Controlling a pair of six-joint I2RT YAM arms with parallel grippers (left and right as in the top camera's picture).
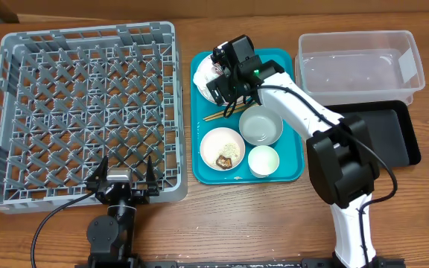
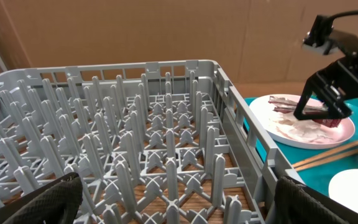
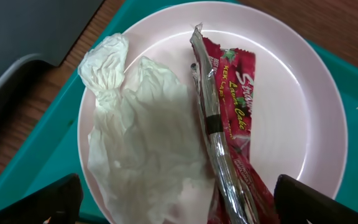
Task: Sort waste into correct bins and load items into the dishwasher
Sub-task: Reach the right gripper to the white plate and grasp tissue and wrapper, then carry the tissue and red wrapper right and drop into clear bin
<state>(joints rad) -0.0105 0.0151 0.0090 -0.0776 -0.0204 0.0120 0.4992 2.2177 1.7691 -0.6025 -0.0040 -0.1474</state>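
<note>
The large white plate (image 1: 202,72) (image 3: 303,124) lies at the far left of the teal tray. It holds the crumpled white napkin (image 3: 135,143) and the red-and-silver wrapper (image 3: 229,143). My right gripper (image 1: 227,84) (image 3: 179,211) hovers open just above them, one finger on each side. It also shows in the left wrist view (image 2: 322,109). Two chopsticks (image 1: 222,114) lie beside the plate. A dish with rice and a brown scrap (image 1: 223,148), a bowl (image 1: 261,126) and a cup (image 1: 264,161) sit nearer. My left gripper (image 1: 123,179) (image 2: 179,199) is open at the grey rack's (image 1: 88,112) front edge.
The teal tray (image 1: 293,97) lies between the rack and the bins. The clear tub (image 1: 360,67) stands at the far right, with the black tray (image 1: 393,138) just in front of it. The rack's upright pegs (image 2: 135,124) fill the left side.
</note>
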